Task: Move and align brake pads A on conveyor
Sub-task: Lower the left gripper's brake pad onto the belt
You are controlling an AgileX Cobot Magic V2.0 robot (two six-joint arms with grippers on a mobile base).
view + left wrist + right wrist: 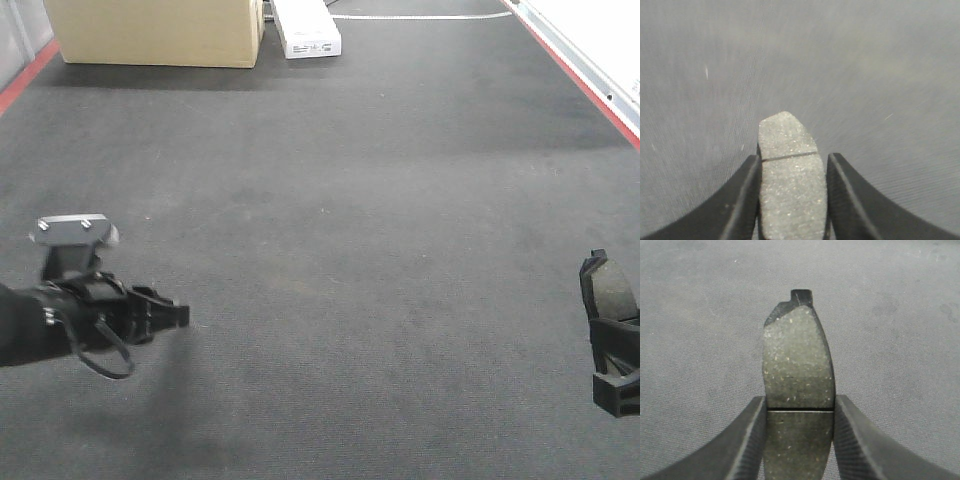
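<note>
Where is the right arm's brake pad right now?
The brake pad is clamped in the right tool at the front view's right edge, over the dark belt, far from the cardboard box at top left.

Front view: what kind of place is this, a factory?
Probably a factory line or test cell: a wide dark conveyor belt with red edge strips, a cardboard box at its far end, and the left gripper and right gripper each clamping a brake pad.
</note>
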